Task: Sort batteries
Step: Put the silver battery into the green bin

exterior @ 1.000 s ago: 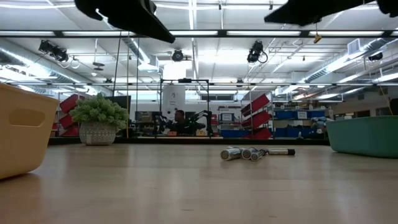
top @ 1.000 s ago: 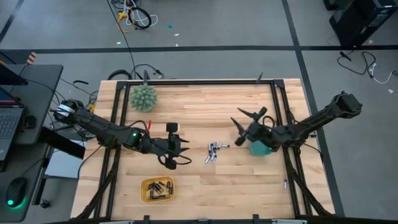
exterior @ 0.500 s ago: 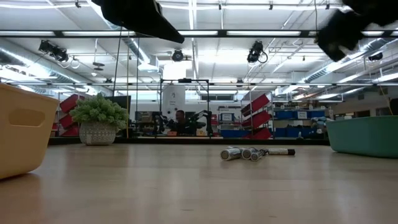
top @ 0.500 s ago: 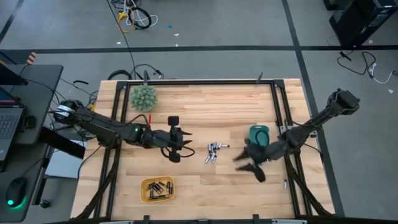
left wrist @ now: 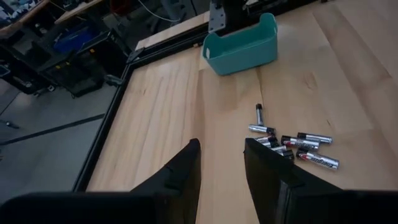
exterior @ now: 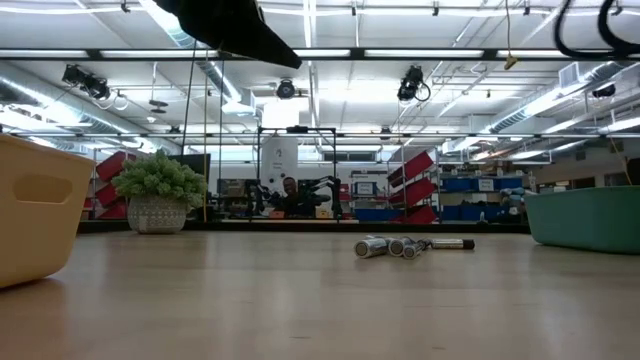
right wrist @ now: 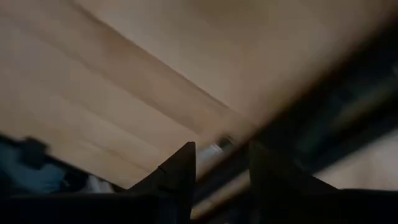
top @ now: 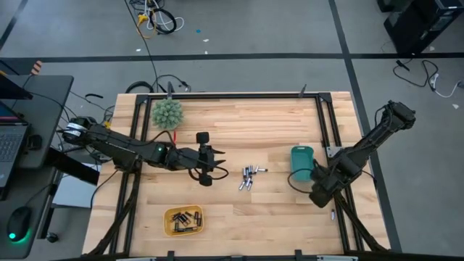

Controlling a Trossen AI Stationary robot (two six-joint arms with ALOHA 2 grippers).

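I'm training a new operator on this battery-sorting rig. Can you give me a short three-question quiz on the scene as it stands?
1. True or false: the yellow tray already holds batteries.
2. Which lies nearer the loose batteries: A) the teal bin B) the yellow tray C) the green spiky ball?
3. Fill in: the left gripper is empty, jaws apart, and hovers beside the ____ on the table.

Key:
1. True; dark cells lie inside it.
2. A.
3. Loose batteries; the left wrist view shows them just ahead of its fingers.
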